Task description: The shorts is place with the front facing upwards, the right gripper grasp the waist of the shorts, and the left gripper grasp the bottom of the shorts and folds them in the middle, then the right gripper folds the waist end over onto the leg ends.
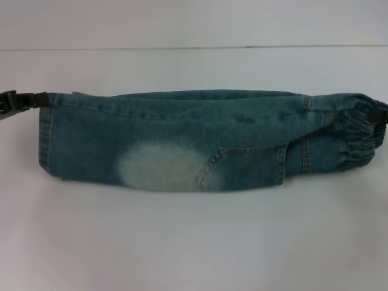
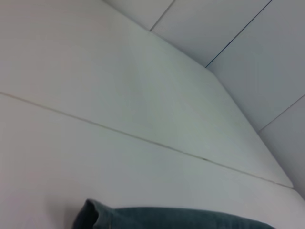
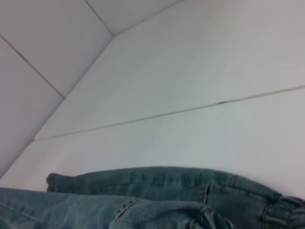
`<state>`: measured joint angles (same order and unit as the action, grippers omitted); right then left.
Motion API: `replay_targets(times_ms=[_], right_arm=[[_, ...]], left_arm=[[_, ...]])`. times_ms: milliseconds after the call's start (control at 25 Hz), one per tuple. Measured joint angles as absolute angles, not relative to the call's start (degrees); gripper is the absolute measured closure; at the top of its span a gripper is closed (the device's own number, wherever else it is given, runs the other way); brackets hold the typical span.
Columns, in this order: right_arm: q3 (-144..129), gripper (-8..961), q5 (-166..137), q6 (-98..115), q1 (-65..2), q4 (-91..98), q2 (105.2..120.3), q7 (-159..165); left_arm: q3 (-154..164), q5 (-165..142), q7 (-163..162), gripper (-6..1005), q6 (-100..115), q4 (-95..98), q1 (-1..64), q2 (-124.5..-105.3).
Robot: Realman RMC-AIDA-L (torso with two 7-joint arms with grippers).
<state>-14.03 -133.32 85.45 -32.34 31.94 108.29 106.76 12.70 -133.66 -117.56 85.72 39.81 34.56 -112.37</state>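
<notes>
Head view: one pair of shorts [image 1: 182,142] lies across the middle of the frame on the white bench [image 1: 194,242], folded lengthwise into a long narrow band that runs from the left edge almost to the right edge. One pale faded patch sits at lower centre of the denim, with one stitched pocket just to its right. The bottom of the shorts [image 1: 48,136], a flat hemmed edge with a stitch line, forms the left end of the band; the waist of the shorts [image 1: 357,136], gathered and ruffled, forms the right end.

Two hands are in view, one at each end. The left hand [image 1: 21,102] is a black part at the far left of the frame, touching the upper corner of the hemmed end; it is closed on the cloth. The right hand [image 1: 381,115] shows only as a small dark piece at the far right edge, against the gathered band; it is closed on the cloth too.

Left wrist view: a single corner of denim at the bottom edge of the frame, the rest bare bench surface with seam lines.

Right wrist view: folded denim layers along the bottom of the frame, with gathered cloth at lower right.
</notes>
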Motion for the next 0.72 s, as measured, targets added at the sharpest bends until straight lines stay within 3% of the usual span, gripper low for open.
replay_targets(times_ms=[720], right_arm=[[-18.7,910,-133.1,83.8,-37.5,36.4,108.27,105.4]], left_arm=[[14.5,-131.8,-114.9,942,79.3,39.3,35.2,-113.96]])
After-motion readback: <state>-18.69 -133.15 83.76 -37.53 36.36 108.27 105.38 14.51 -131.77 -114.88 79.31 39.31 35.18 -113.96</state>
